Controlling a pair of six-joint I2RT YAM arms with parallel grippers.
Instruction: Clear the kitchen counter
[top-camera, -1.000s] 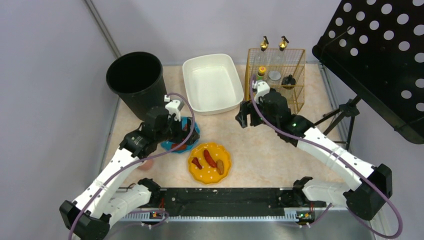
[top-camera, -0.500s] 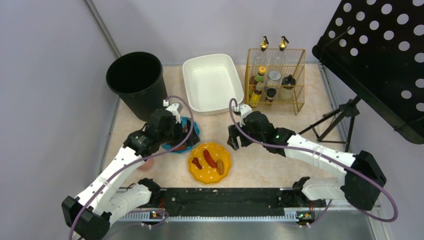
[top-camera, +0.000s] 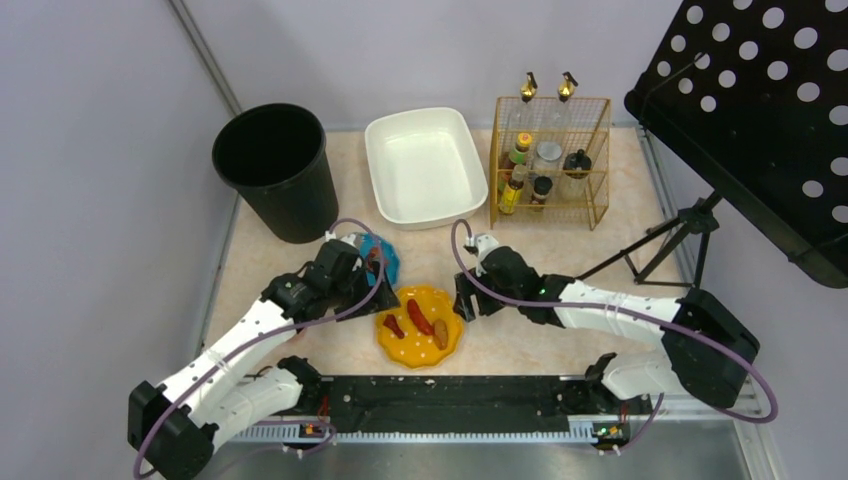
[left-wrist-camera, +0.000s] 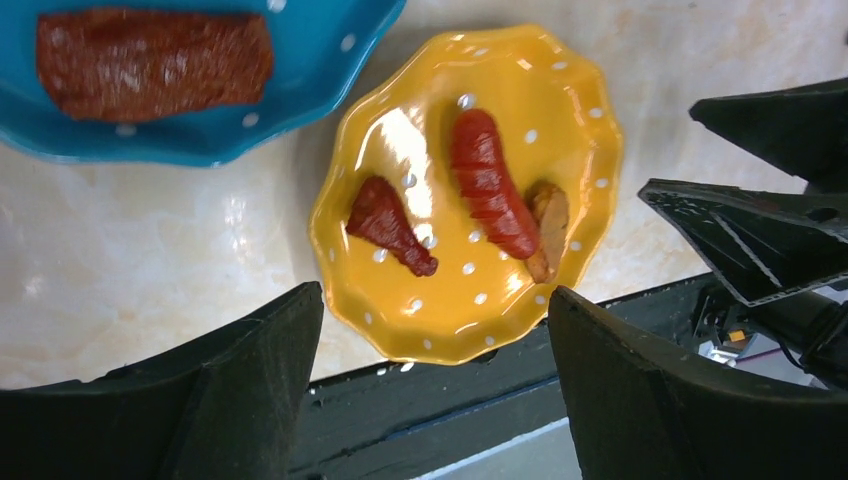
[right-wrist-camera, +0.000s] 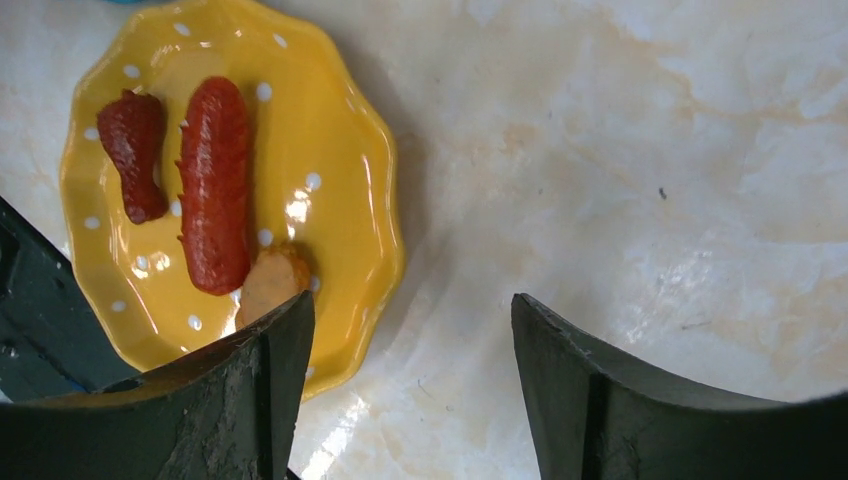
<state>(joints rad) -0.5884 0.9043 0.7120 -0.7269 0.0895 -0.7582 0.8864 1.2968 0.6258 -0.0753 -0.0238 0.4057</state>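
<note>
The pale marbled tabletop (top-camera: 560, 248) fills the space in front of the two arms, with metal rails along its edges. A yellow dotted plate (top-camera: 412, 352) sits on it close to the near edge, and everything else is best placed from that.

On the plate lie a red sausage (left-wrist-camera: 490, 185), a dark red drumstick-shaped piece (left-wrist-camera: 385, 225) and a small brown nugget (left-wrist-camera: 548, 225) that touches the sausage.

The left hand (left-wrist-camera: 430, 295) hangs by the plate's left rim, fingers spread wide and holding nothing. The right hand (right-wrist-camera: 408, 300) is at the plate's opposite side, also spread and empty. One of its fingers is over the rim and the gap between them is over bare stone.

Just beyond the plate on the left arm's side is a blue plate (top-camera: 385, 255) carrying a reddish-brown slab (left-wrist-camera: 150, 60); I cannot tell whether the rims touch.

Farther back from the plate stand a white basin (top-camera: 425, 165), a black bin (top-camera: 280, 170) and a gold wire rack (top-camera: 550, 160) of bottles.
</note>
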